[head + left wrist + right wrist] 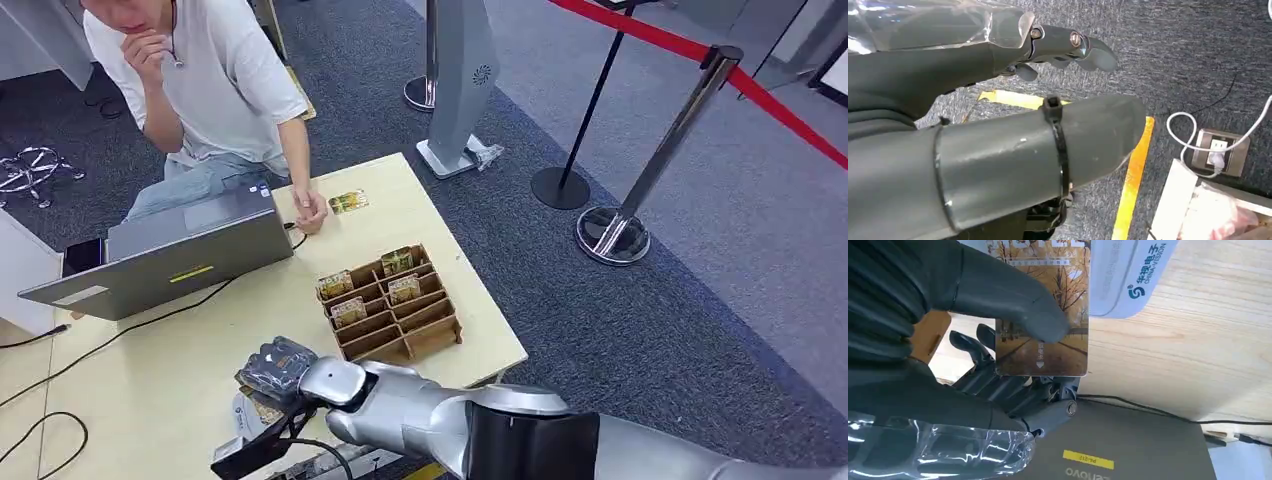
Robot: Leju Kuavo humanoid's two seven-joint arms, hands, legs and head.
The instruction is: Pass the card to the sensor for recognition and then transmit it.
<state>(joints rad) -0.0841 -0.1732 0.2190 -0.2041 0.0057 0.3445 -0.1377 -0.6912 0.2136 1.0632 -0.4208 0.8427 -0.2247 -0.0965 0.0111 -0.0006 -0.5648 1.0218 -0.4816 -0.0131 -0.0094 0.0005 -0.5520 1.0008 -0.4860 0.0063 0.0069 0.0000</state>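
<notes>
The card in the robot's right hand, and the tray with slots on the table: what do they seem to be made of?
The card looks like glossy plastic: flat, stiff, rounded corners, a printed autumn photo. The right hand holds it under its thumb. The tray with slots looks like brown cardboard or thin fibreboard, matt, with slotted dividers; I cannot tell which.

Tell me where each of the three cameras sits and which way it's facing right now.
Head view: high on the body, looking down at the wooden table, card organizer and laptop; right arm crosses below.
Left wrist view: behind the left hand, facing carpet and a floor socket.
Right wrist view: behind the right hand, whose fingers pinch a card over the card reader.
Shared: head and right wrist views both show table and laptop.
</notes>
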